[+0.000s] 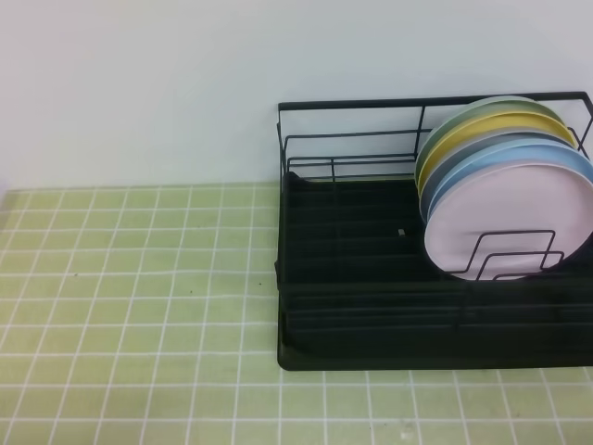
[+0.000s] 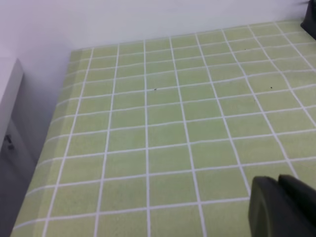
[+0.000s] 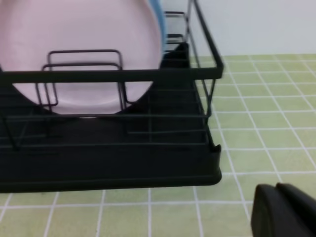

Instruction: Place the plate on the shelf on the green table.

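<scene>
Since the pink one's the front of the stack, it's the easy pick.
plate (image 1: 505, 232): standing on edge in the shelf (image 1: 371, 278), right end, front-most, leaning on a blue plate (image 1: 556, 167) and a yellow plate (image 1: 491, 125) behind it
face: toward the front, so its wide side runs left-right along the rack
green table (image 1: 139, 306): open tiles left of the rack, that's the drop zone
right gripper (image 3: 284, 210): fingers together, holding nothing, low in front of the rack's right corner; plate sits up and to its left
left gripper (image 2: 281, 207): also closed up, empty, hanging over bare tiles
nearer arm: right one, I'd say
</scene>
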Action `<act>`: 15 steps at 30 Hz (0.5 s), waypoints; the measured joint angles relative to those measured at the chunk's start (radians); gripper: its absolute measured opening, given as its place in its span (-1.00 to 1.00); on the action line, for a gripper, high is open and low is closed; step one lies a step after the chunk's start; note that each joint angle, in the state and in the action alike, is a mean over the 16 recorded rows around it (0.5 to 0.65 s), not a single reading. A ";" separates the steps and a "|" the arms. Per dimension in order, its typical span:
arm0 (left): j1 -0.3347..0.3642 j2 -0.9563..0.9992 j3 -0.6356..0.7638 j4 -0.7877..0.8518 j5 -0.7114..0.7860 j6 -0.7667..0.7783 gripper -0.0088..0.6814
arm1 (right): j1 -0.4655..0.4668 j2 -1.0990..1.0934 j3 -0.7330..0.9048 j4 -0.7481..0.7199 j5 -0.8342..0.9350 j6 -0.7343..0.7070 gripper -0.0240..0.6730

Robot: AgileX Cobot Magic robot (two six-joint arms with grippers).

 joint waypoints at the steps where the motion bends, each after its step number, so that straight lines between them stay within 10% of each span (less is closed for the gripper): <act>1: 0.000 0.000 0.000 0.000 0.000 0.000 -0.98 | -0.004 0.000 0.000 0.000 0.000 0.000 -0.94; 15: 0.000 -0.003 0.000 0.000 -0.003 0.000 -0.98 | -0.029 0.000 0.000 0.000 0.000 -0.001 -0.94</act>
